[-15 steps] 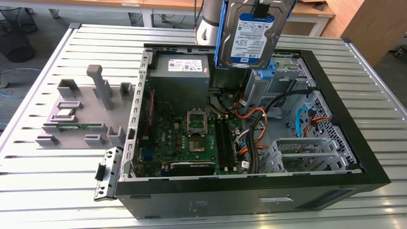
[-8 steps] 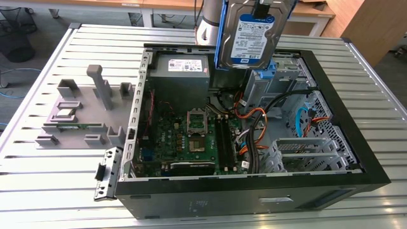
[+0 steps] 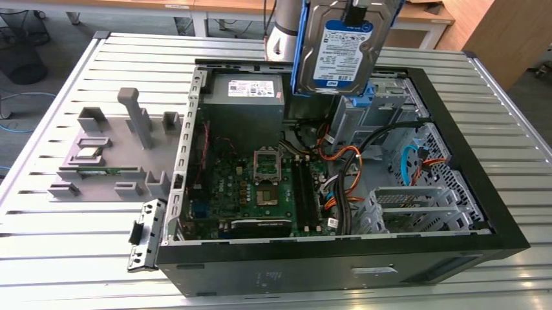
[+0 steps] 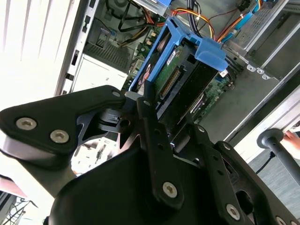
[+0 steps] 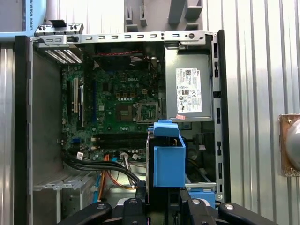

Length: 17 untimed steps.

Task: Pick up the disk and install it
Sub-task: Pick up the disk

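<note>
The disk (image 3: 345, 55), a silver drive with a white-and-blue label and blue rails, hangs upright above the far side of the open computer case (image 3: 487, 194). My gripper (image 3: 360, 9) is shut on its upper end. In the second wrist view the disk (image 4: 180, 82) shows its green circuit side, and the gripper (image 4: 173, 126) clamps it between black fingers (image 4: 149, 112). The first wrist view looks down along the disk's (image 5: 167, 159) blue rail from the gripper (image 5: 164, 199). Below lies the drive bay (image 3: 388, 97), which holds a blue bracket (image 3: 366, 98).
Inside the case are the grey power supply (image 3: 245, 90) with a white sticker, the motherboard (image 3: 258, 174), and orange and black cables (image 3: 345, 161). A grey fixture (image 3: 112, 148) with posts stands on the slatted table (image 3: 77, 258) at the exterior view's left.
</note>
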Tool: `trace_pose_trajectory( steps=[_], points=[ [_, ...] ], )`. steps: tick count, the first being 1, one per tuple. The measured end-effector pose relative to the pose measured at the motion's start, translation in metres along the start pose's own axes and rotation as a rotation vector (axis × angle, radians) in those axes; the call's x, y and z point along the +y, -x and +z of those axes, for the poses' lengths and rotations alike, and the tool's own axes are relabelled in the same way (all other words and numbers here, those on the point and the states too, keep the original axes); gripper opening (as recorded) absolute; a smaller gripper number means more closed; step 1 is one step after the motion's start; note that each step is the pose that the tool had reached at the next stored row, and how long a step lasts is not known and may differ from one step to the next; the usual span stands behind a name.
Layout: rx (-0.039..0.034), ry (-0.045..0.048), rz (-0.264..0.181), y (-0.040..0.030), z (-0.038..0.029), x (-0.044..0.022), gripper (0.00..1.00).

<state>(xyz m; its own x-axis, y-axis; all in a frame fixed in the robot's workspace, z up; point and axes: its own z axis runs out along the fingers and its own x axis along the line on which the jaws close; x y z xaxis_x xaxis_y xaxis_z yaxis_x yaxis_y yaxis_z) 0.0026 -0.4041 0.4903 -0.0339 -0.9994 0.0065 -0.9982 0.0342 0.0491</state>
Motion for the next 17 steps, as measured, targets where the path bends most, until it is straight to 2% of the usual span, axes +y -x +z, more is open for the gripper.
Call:
trace_pose_trajectory(
  steps=[8, 17],
  points=[
    [0.0048, -0.0001, 0.000, -0.0015, -0.0001, -0.0001, 0.35],
    [0.0055, -0.0002, 0.000, -0.0015, -0.0001, -0.0021, 0.35]
  ],
)
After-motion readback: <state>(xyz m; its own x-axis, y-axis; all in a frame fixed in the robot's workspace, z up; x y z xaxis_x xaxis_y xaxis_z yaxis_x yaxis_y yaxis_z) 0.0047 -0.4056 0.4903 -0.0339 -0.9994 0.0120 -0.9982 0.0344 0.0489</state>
